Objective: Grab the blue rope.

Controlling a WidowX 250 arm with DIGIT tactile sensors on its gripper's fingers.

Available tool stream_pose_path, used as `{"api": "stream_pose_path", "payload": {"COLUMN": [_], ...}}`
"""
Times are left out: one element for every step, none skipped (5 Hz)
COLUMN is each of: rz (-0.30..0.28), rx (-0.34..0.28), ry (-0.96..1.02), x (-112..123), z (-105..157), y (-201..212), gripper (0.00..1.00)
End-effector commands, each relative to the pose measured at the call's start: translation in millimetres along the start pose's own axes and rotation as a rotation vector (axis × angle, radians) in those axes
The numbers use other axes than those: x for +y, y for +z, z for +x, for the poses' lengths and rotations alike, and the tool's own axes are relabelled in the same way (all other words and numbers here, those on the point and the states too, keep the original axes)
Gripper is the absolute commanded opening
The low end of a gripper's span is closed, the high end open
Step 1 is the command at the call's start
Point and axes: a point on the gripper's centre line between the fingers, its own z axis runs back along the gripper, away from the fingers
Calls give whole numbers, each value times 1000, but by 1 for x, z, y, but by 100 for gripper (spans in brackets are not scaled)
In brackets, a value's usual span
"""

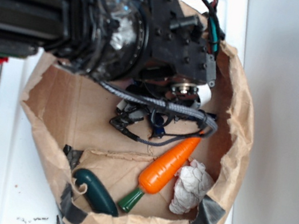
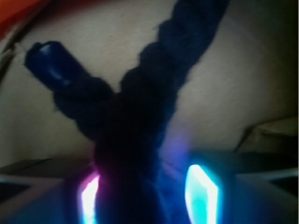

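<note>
- The blue rope (image 2: 140, 116) fills the wrist view: its bent middle sits between the two glowing fingers (image 2: 202, 191) of the gripper (image 2: 147, 193), one strand running up to the right and a shorter one ending in a glossy bound tip at upper left.
- The gripper looks narrowed onto the rope's bend, with the strands pressed between the lit pads.
- From the exterior view, only a small dark blue bit of the rope (image 1: 158, 130) peeks out beneath the arm, inside the brown paper bag (image 1: 238, 133).
- The robot arm (image 1: 124, 26) and its grey braided cable (image 1: 156, 104) hide most of the rope and the gripper.
- An orange toy carrot (image 1: 169, 165) lies just beside the gripper area, a crumpled white cloth (image 1: 191, 186) touching it.
- A dark green curved toy (image 1: 95, 191) lies at the bag's lower left, well apart.
- The bag sits on a white counter (image 1: 12, 198).
</note>
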Motion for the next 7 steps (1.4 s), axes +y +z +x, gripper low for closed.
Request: {"api": "stream_pose_path", "payload": {"rz": [46, -15, -48, -58, -61, -48, -49], "rx": [-25, -41, -74, -100, -79, -37, 2], "ry": [28, 56, 79, 94, 148, 332, 522], "x": [7, 11, 10, 4, -6, -23, -28], "z": [8, 6, 3, -2, -3, -2, 7], "y": [25, 60, 88, 111, 132, 156, 166], "gripper": [0, 0, 0, 0, 0, 0, 0]}}
